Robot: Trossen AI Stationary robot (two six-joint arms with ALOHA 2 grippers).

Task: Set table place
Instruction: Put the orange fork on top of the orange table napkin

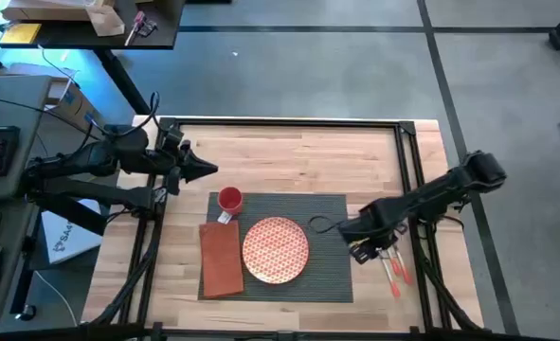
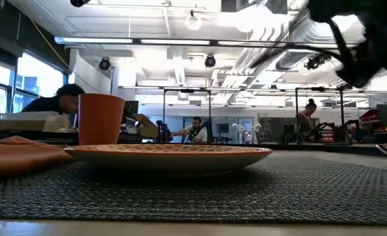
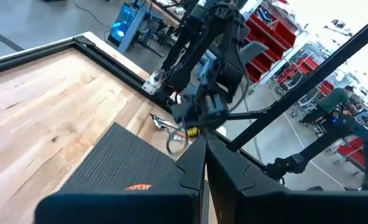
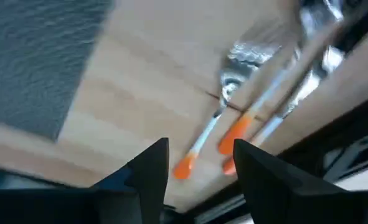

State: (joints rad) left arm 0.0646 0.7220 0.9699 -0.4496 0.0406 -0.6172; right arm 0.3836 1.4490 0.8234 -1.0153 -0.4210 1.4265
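The table carries the place, a dark ribbed mat lying toward its front edge, with a plate, a napkin and a cup already on it. The orange-handled cutlery lies on bare wood just beside the mat's right edge, long axes running front to back. The right gripper hovers directly over those handles, fingers apart, clearly the nearer arm. The left gripper waits above the table's left side, fingers together.
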